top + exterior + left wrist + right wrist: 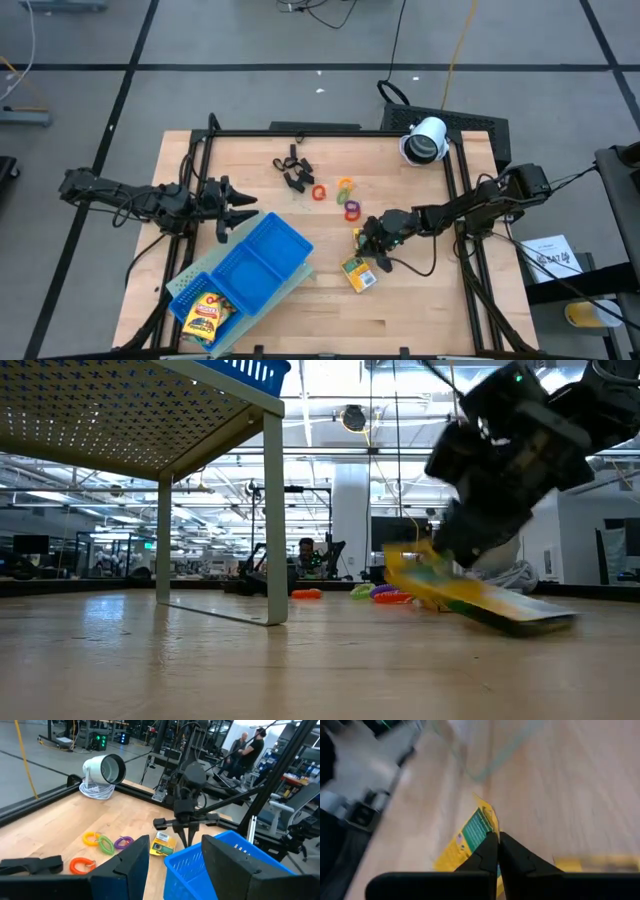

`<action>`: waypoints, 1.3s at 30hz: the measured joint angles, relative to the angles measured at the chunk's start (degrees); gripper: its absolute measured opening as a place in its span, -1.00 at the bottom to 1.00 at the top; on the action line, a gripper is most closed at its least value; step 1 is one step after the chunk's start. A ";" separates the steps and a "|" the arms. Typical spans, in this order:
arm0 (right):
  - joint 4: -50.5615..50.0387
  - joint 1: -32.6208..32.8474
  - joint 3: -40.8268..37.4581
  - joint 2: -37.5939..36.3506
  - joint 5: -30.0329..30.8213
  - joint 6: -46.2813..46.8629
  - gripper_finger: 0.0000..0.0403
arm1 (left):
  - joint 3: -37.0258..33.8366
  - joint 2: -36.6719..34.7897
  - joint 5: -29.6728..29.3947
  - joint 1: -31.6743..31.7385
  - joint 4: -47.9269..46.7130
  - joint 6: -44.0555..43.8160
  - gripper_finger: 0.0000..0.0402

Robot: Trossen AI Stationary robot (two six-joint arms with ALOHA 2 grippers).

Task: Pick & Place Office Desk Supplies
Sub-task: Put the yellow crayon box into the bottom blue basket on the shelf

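Observation:
A yellow printed pack (358,272) hangs tilted over the table's middle right, with my right gripper (372,240) shut on it. A second yellow pack (205,315) lies in the near compartment of the blue tray (262,250). Coloured rings (345,197) and black clips (293,168) lie on the wood farther back. My left gripper (245,212) hangs open at the tray's far left corner, level and touching nothing; its fingers (132,867) frame the scene in the left wrist view. My right gripper pinches the yellow pack at one edge (487,827) between its two fingertips. The fingers slant down at it from the table's right side. The pack is tilted: its held end (405,565) is raised and its other end (540,622) hangs clear of the table.
A white cylindrical device (425,140) with a coiled cable stands at the far right corner. The blue tray sits on a raised perforated stand (120,420) with thin legs. Black frame rails (300,132) run along the table's edges. People stand in the room beyond.

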 joint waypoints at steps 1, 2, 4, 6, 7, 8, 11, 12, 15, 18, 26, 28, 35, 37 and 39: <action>1.50 -0.11 0.00 -0.18 -0.10 -0.10 -0.99 | 0.00 0.01 0.00 -0.01 0.14 -0.36 -0.07; 2.30 -0.13 -0.01 -0.82 -0.08 -0.11 -1.00 | 0.00 0.00 0.01 -0.02 0.38 -0.72 -0.07; 5.41 -0.27 -0.03 -2.01 0.04 -0.76 -1.00 | 0.00 -0.01 0.00 -0.02 0.86 -1.12 -0.07; 7.75 -0.60 0.04 -3.40 0.09 -1.48 -1.00 | 0.00 0.01 0.02 0.00 1.73 -1.19 -0.07; 8.23 -0.78 0.00 -4.44 0.12 -2.03 -1.00 | 0.00 0.01 0.00 -0.02 2.26 -1.25 -0.07; 9.40 -0.93 -0.02 -5.34 0.27 -2.57 -1.00 | 0.00 0.09 0.00 0.00 2.83 -1.27 -0.07; 11.70 -1.79 0.02 -8.68 0.51 -4.79 -1.00 | 0.00 0.57 -0.01 0.00 4.40 -1.01 -0.07; 11.92 -2.11 0.02 -9.94 0.60 -5.64 -1.00 | 0.00 0.93 -0.02 0.00 5.18 -0.89 -0.07; 12.38 -3.04 0.02 -13.73 3.41 -8.42 -1.00 | 0.00 2.29 -0.04 0.11 7.29 -0.68 -0.07; 14.11 -4.12 0.02 -17.31 5.89 -10.40 -1.00 | 0.00 4.28 -0.05 0.11 10.34 0.57 -0.07; 17.79 -5.52 2.92 -21.47 6.42 -13.79 -1.00 | 0.21 11.76 -2.63 0.11 20.21 6.90 -0.03; 16.67 -5.46 4.84 -21.22 6.24 -14.87 -1.00 | 0.71 13.81 -3.68 0.11 21.62 8.31 0.06; 12.83 -5.44 12.07 -19.08 7.70 -19.00 -1.00 | 4.33 20.82 -4.04 0.09 26.39 11.40 0.45; 12.79 -5.44 13.62 -18.31 7.83 -20.16 -1.00 | 5.79 22.88 -4.02 0.11 27.92 11.78 0.50; 12.99 -5.47 15.15 -17.17 7.91 -21.26 -1.00 | 7.41 25.07 -4.00 -0.07 29.10 12.66 0.53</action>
